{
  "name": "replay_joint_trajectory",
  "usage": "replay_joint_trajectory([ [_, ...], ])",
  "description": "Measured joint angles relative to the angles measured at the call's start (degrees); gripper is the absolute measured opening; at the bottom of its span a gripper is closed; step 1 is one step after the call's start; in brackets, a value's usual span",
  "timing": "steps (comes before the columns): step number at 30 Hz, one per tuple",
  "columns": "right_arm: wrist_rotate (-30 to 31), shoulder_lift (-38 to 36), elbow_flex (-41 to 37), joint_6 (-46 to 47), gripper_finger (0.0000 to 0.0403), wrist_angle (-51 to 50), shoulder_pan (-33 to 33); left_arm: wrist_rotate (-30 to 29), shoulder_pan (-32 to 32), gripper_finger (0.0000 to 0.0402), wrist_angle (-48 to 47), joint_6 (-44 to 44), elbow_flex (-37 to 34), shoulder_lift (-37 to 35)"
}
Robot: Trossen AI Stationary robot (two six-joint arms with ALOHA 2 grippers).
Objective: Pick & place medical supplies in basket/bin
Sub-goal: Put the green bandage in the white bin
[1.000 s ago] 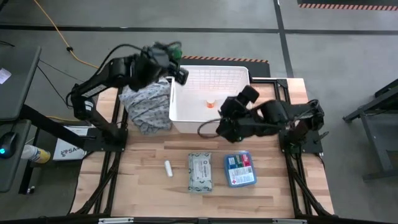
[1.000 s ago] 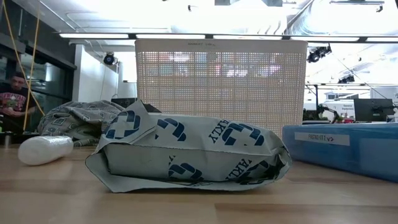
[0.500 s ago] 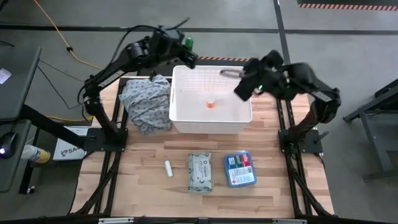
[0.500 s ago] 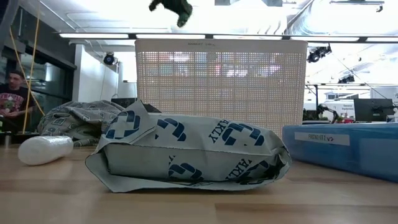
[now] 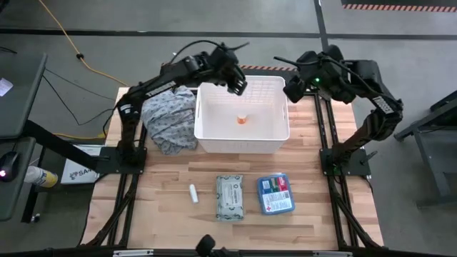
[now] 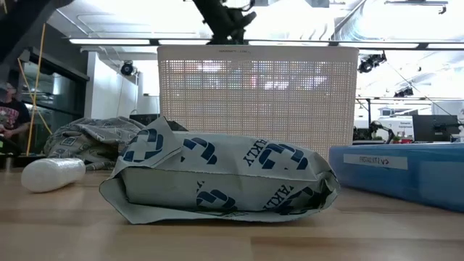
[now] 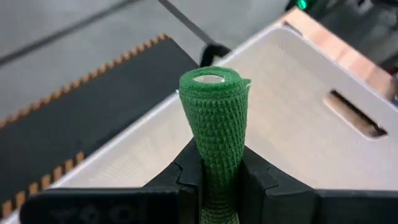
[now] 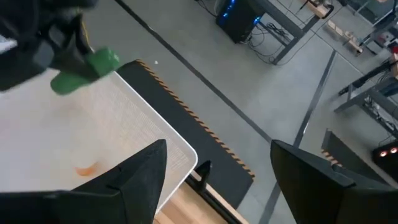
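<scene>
From overhead we look down at a slant on the table [image 5: 171, 214]. Low, we face the basket [image 6: 257, 90] across it, wipes pack [image 6: 217, 181] close. Both wrist views look down into that basket's far end.

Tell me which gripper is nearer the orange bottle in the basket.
Left. The left gripper, shut on the green tube, hangs above the basket over its far-left part, near the orange bottle. The right gripper, open and empty, is at the basket's far-right corner.
</scene>
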Motion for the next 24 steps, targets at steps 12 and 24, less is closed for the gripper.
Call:
replay_joint_trajectory([
  [12,0.40,0.00,0.00,-3.42,0.0277,0.00,0.00,10.04,-0.04,0.0092,-7.25,-1.49,0.00,5.82],
  [24,0.51,0.02,0.00,-3.32,0.0277,0.00,0.00,10.93,-0.33,0.0092,-13.17,-2.81,0.00,5.88],
])
